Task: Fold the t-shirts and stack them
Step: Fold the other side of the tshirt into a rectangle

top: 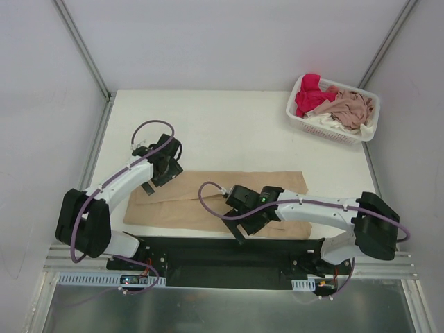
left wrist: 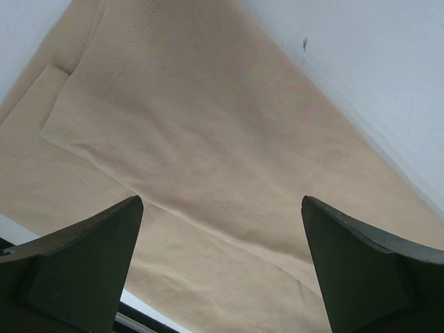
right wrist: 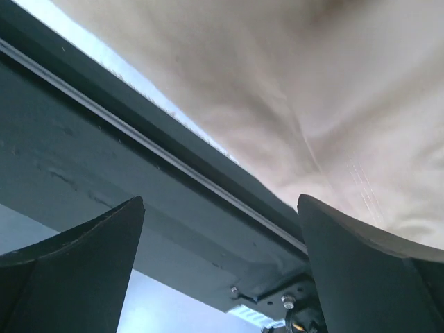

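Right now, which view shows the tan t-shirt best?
Top external: it shows nearly the whole tan t-shirt as a long folded strip on the table. The left wrist view shows only a close patch with stitched hems; the right wrist view only its near edge beside the dark base rail.

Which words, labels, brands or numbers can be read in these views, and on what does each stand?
None can be read.
The tan t-shirt: plain, no print or tag showing.
The basket and the table: no lettering.
The small board at the left arm's base: any marking is too small to read.
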Robot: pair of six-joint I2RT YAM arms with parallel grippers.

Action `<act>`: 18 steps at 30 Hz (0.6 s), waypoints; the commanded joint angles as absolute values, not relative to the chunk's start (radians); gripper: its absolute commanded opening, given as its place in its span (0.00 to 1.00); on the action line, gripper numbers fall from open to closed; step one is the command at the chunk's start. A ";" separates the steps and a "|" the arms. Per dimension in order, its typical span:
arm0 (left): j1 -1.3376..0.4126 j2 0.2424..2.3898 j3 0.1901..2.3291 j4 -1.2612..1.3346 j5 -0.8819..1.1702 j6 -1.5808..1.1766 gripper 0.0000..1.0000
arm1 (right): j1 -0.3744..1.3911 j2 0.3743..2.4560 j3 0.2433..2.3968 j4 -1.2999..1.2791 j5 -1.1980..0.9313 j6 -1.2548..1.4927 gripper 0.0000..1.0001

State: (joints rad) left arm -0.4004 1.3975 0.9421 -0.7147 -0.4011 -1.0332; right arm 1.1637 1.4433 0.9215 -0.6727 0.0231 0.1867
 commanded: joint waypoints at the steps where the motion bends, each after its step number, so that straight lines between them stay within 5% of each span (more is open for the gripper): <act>1: -0.410 1.344 0.963 -0.727 -0.407 -1.011 0.99 | 1.184 1.350 0.991 -0.822 0.124 0.212 0.97; 10: -0.419 1.328 0.973 -0.718 -0.327 -0.986 0.99 | 1.115 1.221 0.976 -0.839 0.244 0.300 0.97; 18: -0.534 1.361 0.890 -0.506 -0.082 -0.884 0.99 | 0.820 1.097 0.675 -0.592 0.028 0.479 0.97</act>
State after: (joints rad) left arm -0.4957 1.3487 0.9375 -0.6403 -0.2413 -0.9535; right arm 0.9291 1.1175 0.7826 -0.7074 0.1383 0.3691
